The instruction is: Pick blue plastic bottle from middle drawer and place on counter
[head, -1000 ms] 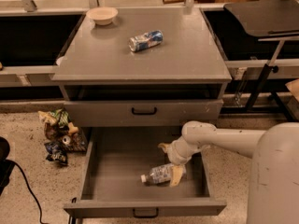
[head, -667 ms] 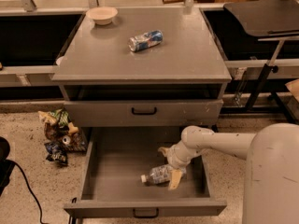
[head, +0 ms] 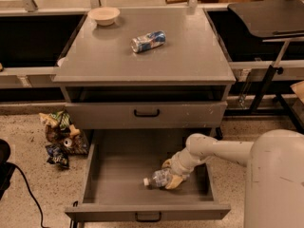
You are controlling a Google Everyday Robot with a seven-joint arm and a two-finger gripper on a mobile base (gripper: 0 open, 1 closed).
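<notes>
Blue plastic bottle, small and clear with a white cap and a pale speckled label, lies on its side on the floor of the open wide grey metal middle drawer. Its cap end pokes out past the beige two-finger gripper, away from the white arm. The gripper is down in the drawer, right at the bottle's body; whether it is clamped on it I cannot tell. High above the gripper, the flat grey counter carries a crushed blue-and-silver can and a shallow cream bowl.
</notes>
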